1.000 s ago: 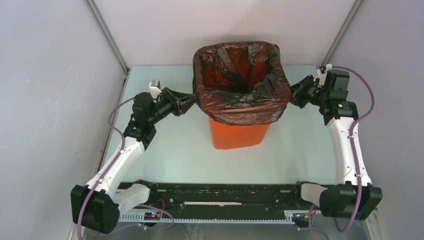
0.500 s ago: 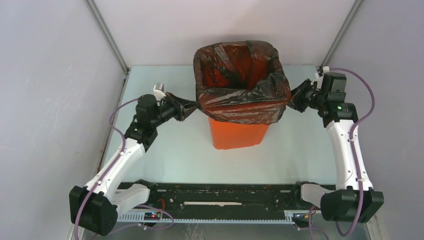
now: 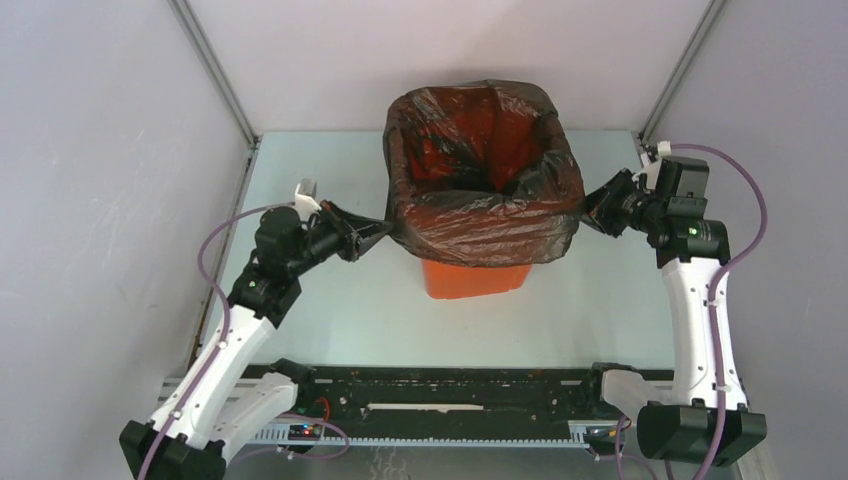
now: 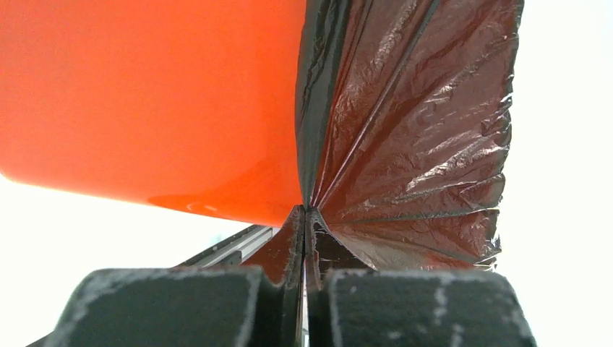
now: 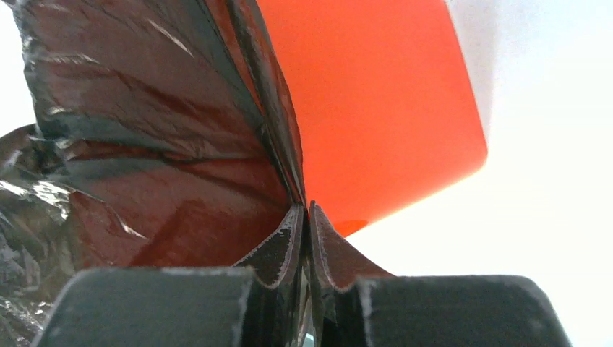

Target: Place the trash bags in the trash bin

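- Pale green-grey tabletop (image 3: 340, 300) is lying between plain grey wall panels (image 3: 100, 200), with both arm bases sitting at its near edge.
- Bright orange square plastic trash bin (image 3: 470, 278) is standing upright at the far middle of the table, long axis vertical and mouth facing straight up.
- Thin, glossy, crinkled black plastic trash bag (image 3: 480, 215) is sitting in the bin as a liner, mouth open upward. Orange is showing through the film inside.
- Bag's edge is folding over the rim and hanging as a skirt down the outer sides. Only the bin's lower part is showing bare orange on the near side.
- Left gripper (image 3: 372, 231) is sitting just beside the bin's left side with its jaws closed, pinching the bag's skirt. The film is fanning out in pleats from the fingertips.
- Right gripper (image 3: 590, 208) is sitting just beside the bin's right side, jaws likewise clamped on the skirt.
- Bag skirt is stretching left to right between the two grippers.
- Wrist views are showing smooth orange bin wall; any lettering is too small to tell from above.
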Available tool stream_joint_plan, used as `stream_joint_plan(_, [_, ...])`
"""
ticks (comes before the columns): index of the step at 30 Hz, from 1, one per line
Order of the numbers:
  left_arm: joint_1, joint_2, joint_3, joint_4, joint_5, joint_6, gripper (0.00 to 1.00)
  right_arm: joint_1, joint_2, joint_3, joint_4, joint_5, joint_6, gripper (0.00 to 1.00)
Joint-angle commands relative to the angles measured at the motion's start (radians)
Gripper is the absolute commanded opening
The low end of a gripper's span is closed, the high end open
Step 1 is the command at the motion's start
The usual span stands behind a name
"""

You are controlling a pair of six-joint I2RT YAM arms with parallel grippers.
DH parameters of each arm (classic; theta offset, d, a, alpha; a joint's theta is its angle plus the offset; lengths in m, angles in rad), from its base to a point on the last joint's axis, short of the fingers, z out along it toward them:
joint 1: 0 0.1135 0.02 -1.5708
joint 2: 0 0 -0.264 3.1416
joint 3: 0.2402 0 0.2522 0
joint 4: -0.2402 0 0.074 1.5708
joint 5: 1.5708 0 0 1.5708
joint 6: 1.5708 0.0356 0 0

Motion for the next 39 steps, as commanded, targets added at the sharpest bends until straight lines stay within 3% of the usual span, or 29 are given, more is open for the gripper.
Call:
stream_joint_plan(1, [0.001,-0.016,-0.004,-0.08,-0.006,0.046,0.0,-0.014,-0.028,0.007,-0.079,0.035,-0.077,0.13])
stream_joint_plan(4, [0.003,0.005,-0.011,-0.078,-0.013,0.068,0.0,-0.017,-0.034,0.007,-0.097,0.052,-0.095,0.16])
stream_joint_plan(8, [0.041,0.073,-0.034,-0.025,0.027,0.1,0.0,0.01,-0.024,0.007,-0.102,0.103,-0.154,0.33])
stream_joint_plan(13, [0.029,0.151,0.048,-0.011,0.06,0.134,0.0,0.004,-0.05,0.031,-0.114,0.071,-0.167,0.43])
stream_joint_plan(17, [-0.012,0.19,0.019,0.037,0.077,0.106,0.0,0.001,-0.107,0.031,-0.174,0.122,-0.244,0.55])
stream_joint_plan(24, [-0.02,0.196,-0.018,0.05,0.057,0.105,0.0,-0.017,-0.244,0.039,-0.343,0.231,-0.32,0.62])
stream_joint_plan(33, [-0.016,0.265,0.035,0.048,0.094,0.129,0.0,-0.004,-0.443,0.0,-0.154,-0.044,-0.342,0.72])
stream_joint_plan(37, [-0.016,0.303,0.053,0.057,0.12,0.122,0.0,0.009,-0.404,-0.028,-0.012,-0.121,-0.318,0.76])
stream_joint_plan(39, [-0.016,0.298,0.057,0.059,0.112,0.122,0.0,0.025,-0.362,-0.044,0.035,-0.068,-0.285,0.77])
